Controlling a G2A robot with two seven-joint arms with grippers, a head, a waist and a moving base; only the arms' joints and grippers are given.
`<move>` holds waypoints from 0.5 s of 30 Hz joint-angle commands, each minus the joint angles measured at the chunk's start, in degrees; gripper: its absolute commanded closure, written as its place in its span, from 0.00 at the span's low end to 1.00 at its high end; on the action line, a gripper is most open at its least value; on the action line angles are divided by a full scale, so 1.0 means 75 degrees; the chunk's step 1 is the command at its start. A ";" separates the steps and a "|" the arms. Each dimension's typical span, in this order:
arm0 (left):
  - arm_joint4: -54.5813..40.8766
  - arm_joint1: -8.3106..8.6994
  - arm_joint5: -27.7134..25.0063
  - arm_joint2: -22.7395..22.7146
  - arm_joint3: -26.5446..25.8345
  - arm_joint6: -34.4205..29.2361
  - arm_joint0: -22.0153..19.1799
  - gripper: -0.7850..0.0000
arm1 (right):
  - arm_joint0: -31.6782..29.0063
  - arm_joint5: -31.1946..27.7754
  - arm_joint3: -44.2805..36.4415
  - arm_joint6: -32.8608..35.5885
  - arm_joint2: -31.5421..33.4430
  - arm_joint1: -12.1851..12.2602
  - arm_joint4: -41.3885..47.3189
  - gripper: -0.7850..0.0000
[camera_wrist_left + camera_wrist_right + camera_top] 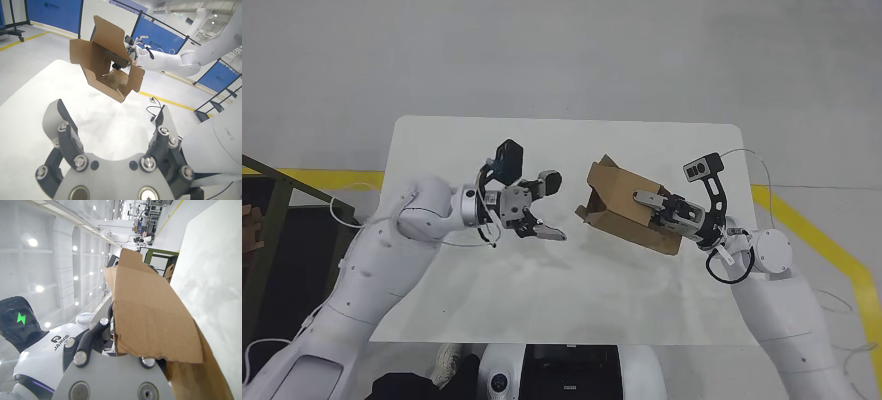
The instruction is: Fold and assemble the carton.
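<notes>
A brown cardboard carton (627,205) is held up above the white table (442,150), right of centre. It is opened into a tube, with its end flaps (79,50) spread toward my left gripper. My right gripper (657,205) is shut on the carton's far panel (151,313), and one fingertip shows inside the carton (116,66). My left gripper (547,208) is open with nothing between its fingers (64,115), a short way left of the carton's open end.
The table's right edge (747,200) lies close to the right arm. A yellow floor line (812,235) runs beside the table. A dark cart (272,230) stands off the table's left side.
</notes>
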 commanded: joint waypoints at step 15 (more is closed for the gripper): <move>0.6079 0.0801 0.0000 0.2415 0.1518 0.7368 -0.1289 0.00 | 0.0000 0.0000 0.0000 0.0000 0.0000 0.0000 0.0000 1.00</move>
